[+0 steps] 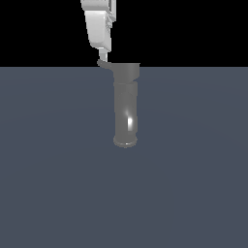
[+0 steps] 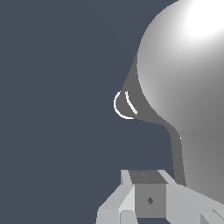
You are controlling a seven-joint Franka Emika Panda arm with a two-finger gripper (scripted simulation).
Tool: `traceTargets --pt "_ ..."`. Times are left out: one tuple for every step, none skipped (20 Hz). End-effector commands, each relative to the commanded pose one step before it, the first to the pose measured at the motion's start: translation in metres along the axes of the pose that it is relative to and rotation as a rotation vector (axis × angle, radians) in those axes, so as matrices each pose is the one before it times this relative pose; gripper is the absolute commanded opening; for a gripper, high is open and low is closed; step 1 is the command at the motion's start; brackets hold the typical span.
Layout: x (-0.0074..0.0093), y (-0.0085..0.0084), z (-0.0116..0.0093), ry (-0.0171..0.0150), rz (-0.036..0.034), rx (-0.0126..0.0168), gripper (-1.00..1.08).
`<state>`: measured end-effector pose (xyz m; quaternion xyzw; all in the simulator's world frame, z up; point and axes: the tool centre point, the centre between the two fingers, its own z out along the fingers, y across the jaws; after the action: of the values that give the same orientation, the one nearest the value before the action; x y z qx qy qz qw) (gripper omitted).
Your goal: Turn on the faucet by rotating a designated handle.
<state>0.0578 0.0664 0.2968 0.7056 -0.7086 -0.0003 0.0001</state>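
Observation:
The faucet [image 1: 126, 109] is a glossy grey tube with a wider collar at its top and a rimmed base at the bottom. The handle [image 1: 103, 63], a short thin lever, juts from the collar toward the exterior view's left. My white gripper [image 1: 103, 53] hangs directly above the handle's tip, fingers together with nothing between them; I cannot tell whether it touches. In the wrist view the faucet [image 2: 188, 96] fills one side as a bright curved surface. The handle [image 2: 176, 155] runs as a narrow grey strip toward my gripper [image 2: 150, 192].
The faucet stands on a flat dark blue-grey floor [image 1: 58, 169] that stretches all around it. Black background lies beyond the floor's far edge. Nothing else shows in either view.

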Motion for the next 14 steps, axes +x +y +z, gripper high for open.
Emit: traceTargets --pt "-0.00176 0.00615 0.00005 0.00001 0.00000 0.00005 -1.00" --pt "-0.00069 0.00240 0.00001 0.00000 0.00000 0.00000 -1.00" --pt "-0.00069 0.00241 0.00001 0.00000 0.00000 0.00000 -1.00" --pt "-0.00043 0.00244 -0.00010 0.00003 0.00045 0.00019 -1.00" --pt "-0.00070 0.00242 0.00001 0.00000 0.00000 0.00000 -1.00" --pt "-0.00070 0.00243 0.00001 0.00000 0.00000 0.00000 -1.00" --pt "-0.00070 0.00243 0.00001 0.00000 0.00000 0.00000 -1.00" --pt "-0.00070 0.00244 0.00001 0.00000 0.00000 0.00000 -1.00" --pt "-0.00071 0.00244 0.00001 0.00000 0.00000 0.00000 -1.00" --pt "-0.00071 0.00245 0.00001 0.00000 0.00000 0.00000 -1.00" --pt "-0.00071 0.00245 0.00001 0.00000 0.00000 0.00000 -1.00" --pt "-0.00071 0.00245 0.00000 0.00000 0.00000 0.00000 -1.00" --pt "-0.00051 0.00248 -0.00009 0.00015 0.00043 0.00017 -1.00" --pt "-0.00072 0.00246 0.00000 0.00000 0.00000 0.00000 -1.00"
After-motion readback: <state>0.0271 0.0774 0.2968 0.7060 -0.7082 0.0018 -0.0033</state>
